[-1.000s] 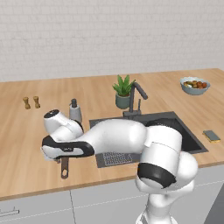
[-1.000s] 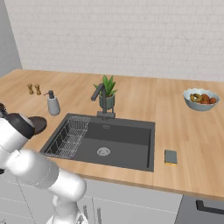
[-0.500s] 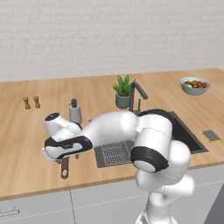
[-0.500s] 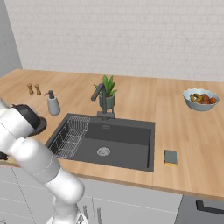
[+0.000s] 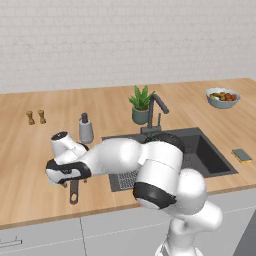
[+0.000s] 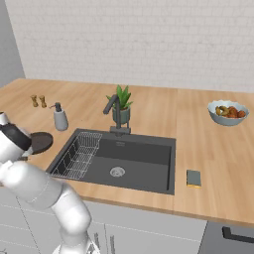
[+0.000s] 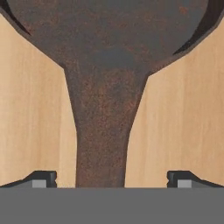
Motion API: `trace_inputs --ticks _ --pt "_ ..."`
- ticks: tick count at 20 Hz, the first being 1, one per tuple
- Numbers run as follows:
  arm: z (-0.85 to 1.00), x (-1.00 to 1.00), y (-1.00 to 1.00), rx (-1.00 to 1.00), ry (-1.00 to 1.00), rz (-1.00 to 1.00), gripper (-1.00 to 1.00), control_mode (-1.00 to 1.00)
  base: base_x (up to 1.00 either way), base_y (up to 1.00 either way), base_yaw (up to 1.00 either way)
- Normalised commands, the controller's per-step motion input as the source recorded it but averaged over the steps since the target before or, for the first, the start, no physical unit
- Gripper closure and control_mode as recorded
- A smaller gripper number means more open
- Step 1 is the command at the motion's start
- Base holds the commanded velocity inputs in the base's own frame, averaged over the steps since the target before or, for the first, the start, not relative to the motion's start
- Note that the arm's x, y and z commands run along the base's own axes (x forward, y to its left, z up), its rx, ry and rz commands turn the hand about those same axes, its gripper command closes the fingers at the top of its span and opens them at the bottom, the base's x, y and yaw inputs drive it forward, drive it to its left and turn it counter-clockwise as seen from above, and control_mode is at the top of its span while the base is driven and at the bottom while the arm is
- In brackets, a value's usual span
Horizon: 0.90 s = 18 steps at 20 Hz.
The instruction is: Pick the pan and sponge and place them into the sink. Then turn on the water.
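Step in hand: reaching for the pan (image 7: pixel 109 48) — first of the two things to go into the sink (image 6: pixel 144 161).

What has changed: over the last second the arm has swung in over itself and the hand has dropped lower over the left end of the counter (image 5: pixel 25 165); the pan, the sponge (image 6: pixel 193 177) and the rest lie where they lay, and the base has not driven.

Gripper: the gripper (image 7: pixel 109 178) stands wide, with nothing in it. In the hand view its two fingertips (image 7: pixel 43 178) rise on either side of the pan's handle, each clear of it, with bare wood between.

Pan: flat on the counter left of the sink. The hand view looks straight down on it, the bowl at the top and the handle running down between the tips. In the left base view the looped end of the handle (image 5: pixel 74 192) pokes out below the hand; in the right base view the rim of the bowl shows just past the wrist.

Sponge: on the counter just right of the sink, near the front edge — untouched.

Sink: holds its wire rack (image 6: pixel 82 154) on the left side; neither task thing is in it.

Faucet: the faucet (image 6: pixel 113 106) shows no stream.

What it means: the hand looks lined up on the handle; lowering and closing seem to be what remains before a lift. No part of the task is done yet.
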Motion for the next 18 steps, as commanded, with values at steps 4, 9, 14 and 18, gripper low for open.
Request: trace_inputs --ticks 4,9,14,18 --pt "-0.24 0.01 0.06 0.01 -0.01 -0.01 -1.00 -1.00 0.00 0.00 0.00" --pt "-0.46 -0.13 -0.14 0.01 -0.04 0.00 -1.00 -1.00 0.00 0.00 0.00" --pt "-0.66 -0.35 -0.36 0.05 -0.05 0.00 -1.00 -1.00 0.00 0.00 0.00" --pt "-0.94 -0.65 -0.76 0.14 -0.08 -0.01 -1.00 -1.00 0.00 0.00 0.00"
